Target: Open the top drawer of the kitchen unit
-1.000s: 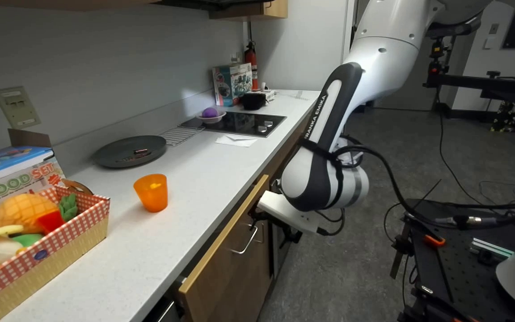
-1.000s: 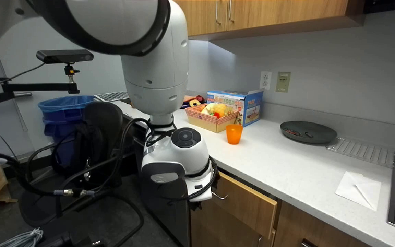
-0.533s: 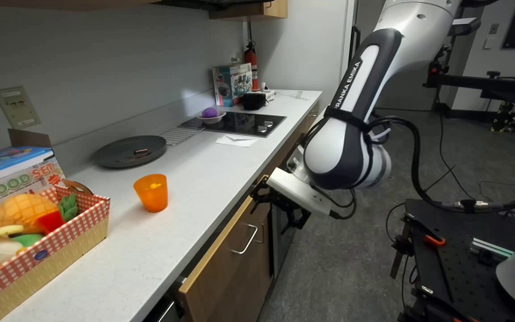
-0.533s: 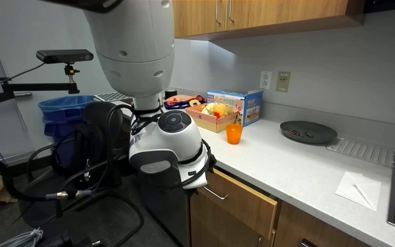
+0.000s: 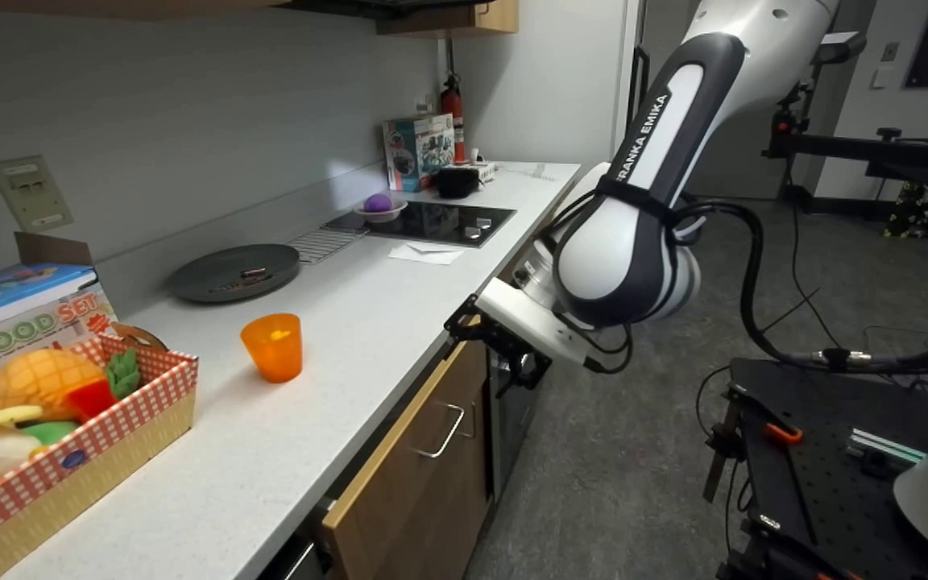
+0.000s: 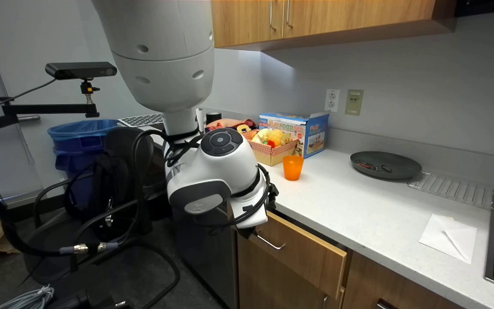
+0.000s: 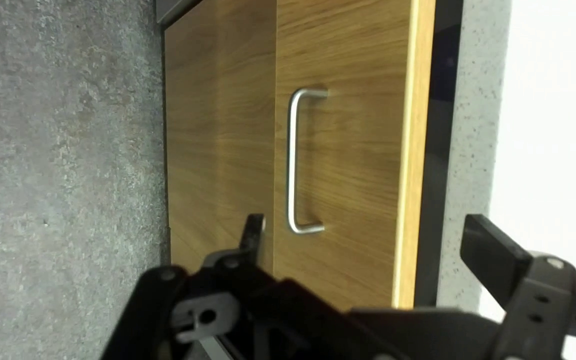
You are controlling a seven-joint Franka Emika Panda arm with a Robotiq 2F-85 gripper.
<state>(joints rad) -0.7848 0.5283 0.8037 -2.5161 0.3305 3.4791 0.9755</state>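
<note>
"What's the room like?"
"Pale walls [image 6: 410, 103], a patch of light [image 5: 349, 167] on one, wood-fronted cabinets [image 6: 337, 15] mounted overhead."
"And the floor [image 5: 625, 459]?"
"Mottled grey. In an exterior view, what is probably a chair [image 6: 120, 143], too dark to be sure, stands partly in front of a blue bin [image 6: 75, 143]."

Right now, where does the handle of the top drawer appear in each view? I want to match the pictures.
In an exterior view: handle below centre, slightly left.
In an exterior view: handle below centre, slightly right.
In the wrist view: handle near centre, appearing vertical.
Shared landmark: the worktop, above the handle in both exterior views, to its right in the wrist view.
</note>
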